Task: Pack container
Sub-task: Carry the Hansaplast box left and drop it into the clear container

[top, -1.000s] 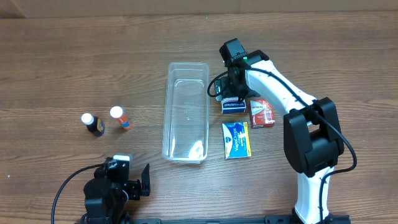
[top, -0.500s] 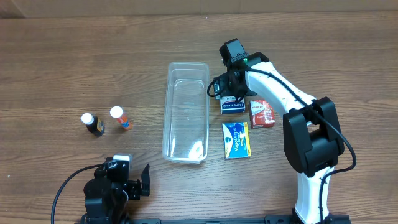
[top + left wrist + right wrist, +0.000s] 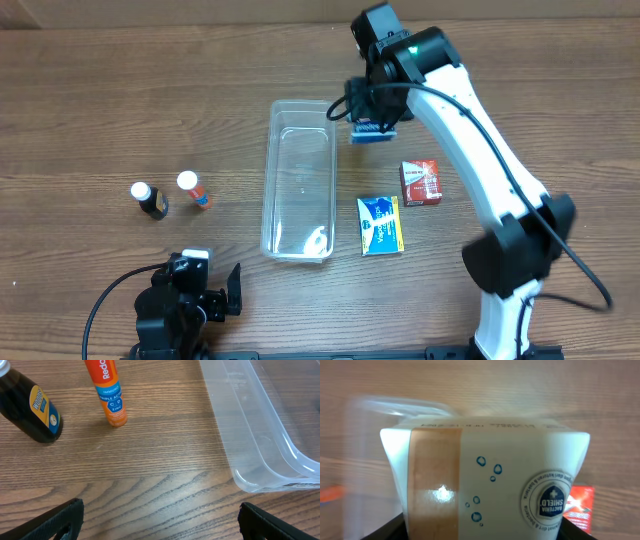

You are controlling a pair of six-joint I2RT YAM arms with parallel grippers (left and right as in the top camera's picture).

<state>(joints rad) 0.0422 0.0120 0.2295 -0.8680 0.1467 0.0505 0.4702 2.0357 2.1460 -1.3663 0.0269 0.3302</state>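
The container (image 3: 299, 180), a long clear tub, lies in the middle of the table with nothing in it. My right gripper (image 3: 368, 122) is shut on a small white bandage box (image 3: 367, 133) with blue print, held above the table just right of the container's far end. In the right wrist view that box (image 3: 485, 480) fills the frame between the dark fingers (image 3: 394, 529), with the container (image 3: 367, 435) blurred at the left. My left gripper (image 3: 222, 295) stands open at the near edge; its wrist view shows the container's near corner (image 3: 260, 445) ahead to the right.
A red box (image 3: 421, 183) and a blue box (image 3: 380, 224) lie right of the tub. A dark bottle (image 3: 152, 201) and an orange tube (image 3: 194, 190) stand at the left, in the left wrist view as bottle (image 3: 32, 410) and tube (image 3: 107, 390).
My right gripper has shut on the bandage box, lifted it off the table and carried it toward the far side. The left arm has not moved.
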